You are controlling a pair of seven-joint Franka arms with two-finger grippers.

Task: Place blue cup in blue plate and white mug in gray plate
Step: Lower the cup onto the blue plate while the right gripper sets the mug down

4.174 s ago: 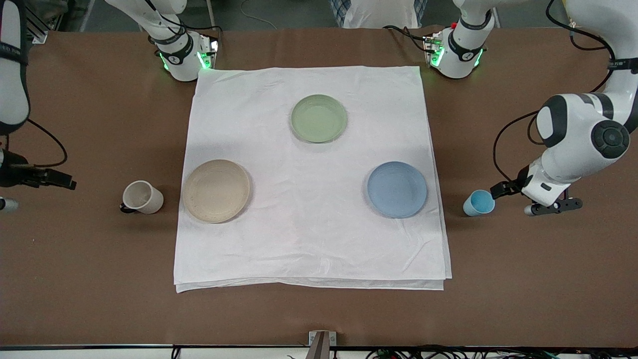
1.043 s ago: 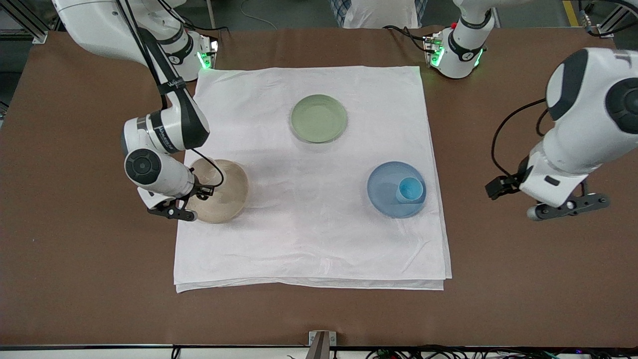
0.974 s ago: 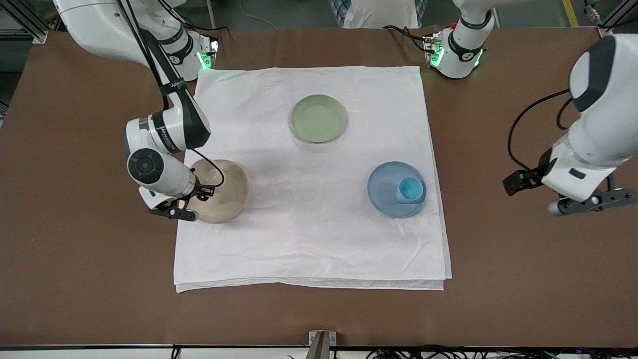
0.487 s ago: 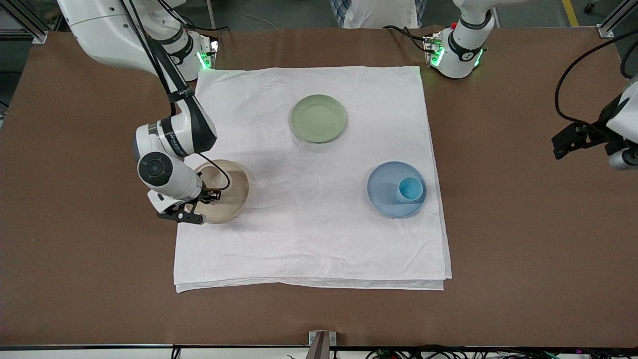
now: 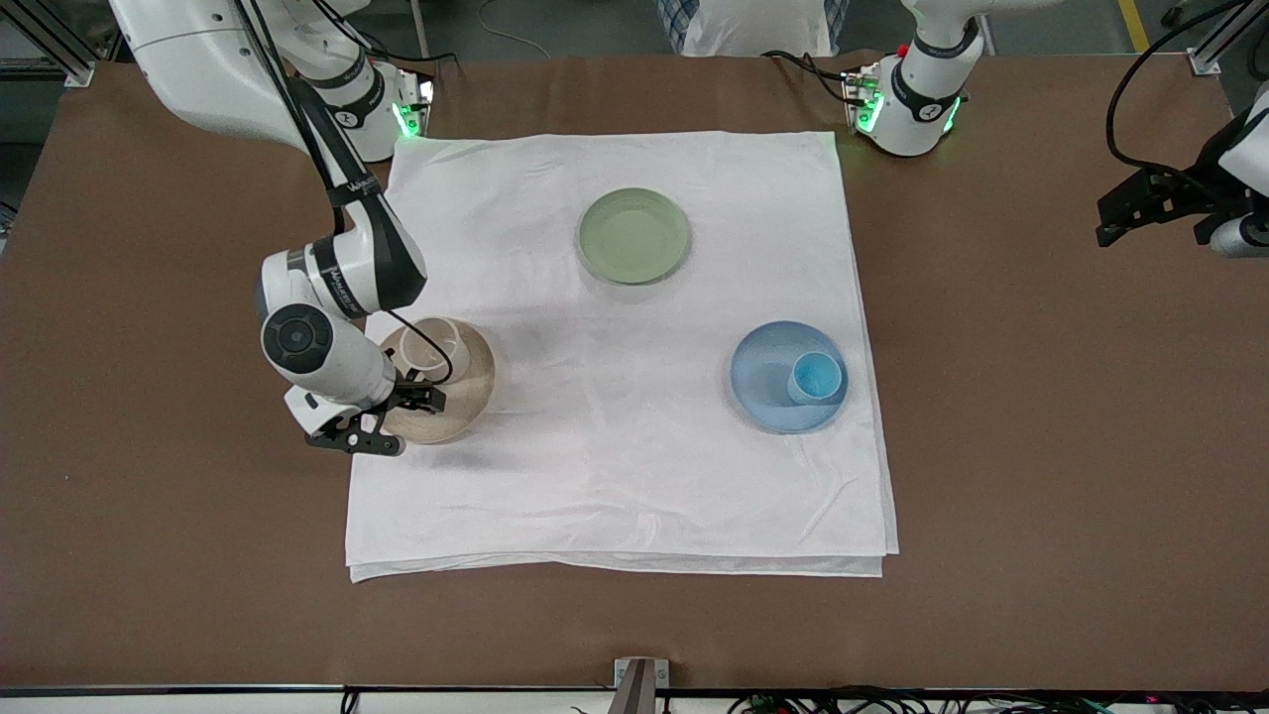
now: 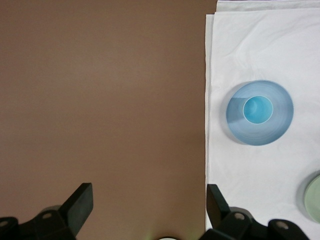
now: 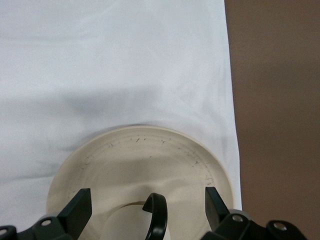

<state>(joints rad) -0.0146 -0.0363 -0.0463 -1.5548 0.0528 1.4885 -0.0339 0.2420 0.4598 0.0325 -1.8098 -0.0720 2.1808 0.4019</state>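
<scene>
No readable writing. The blue cup (image 5: 816, 377) stands upright in the blue plate (image 5: 763, 382). The white mug (image 5: 428, 344) stands in the gray plate (image 5: 466, 397). Right gripper (image 7: 145, 210) over it, wide open, holds nothing. Left gripper (image 6: 147, 207) waits over bare table, wide open, empty.

Matt ridged gray plate (image 5: 466, 382); wrinkled white cloth (image 5: 615, 476); matt brown table (image 5: 1041, 496).

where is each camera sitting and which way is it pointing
Front view: high across the table, facing both arm bases; right gripper over the gray plate, white mug on it.
Left wrist view: looks down past open fingers at the blue cup in the blue plate.
Right wrist view: down past open fingers onto the mug's handle.
Front shares each wrist view's plate.
</scene>
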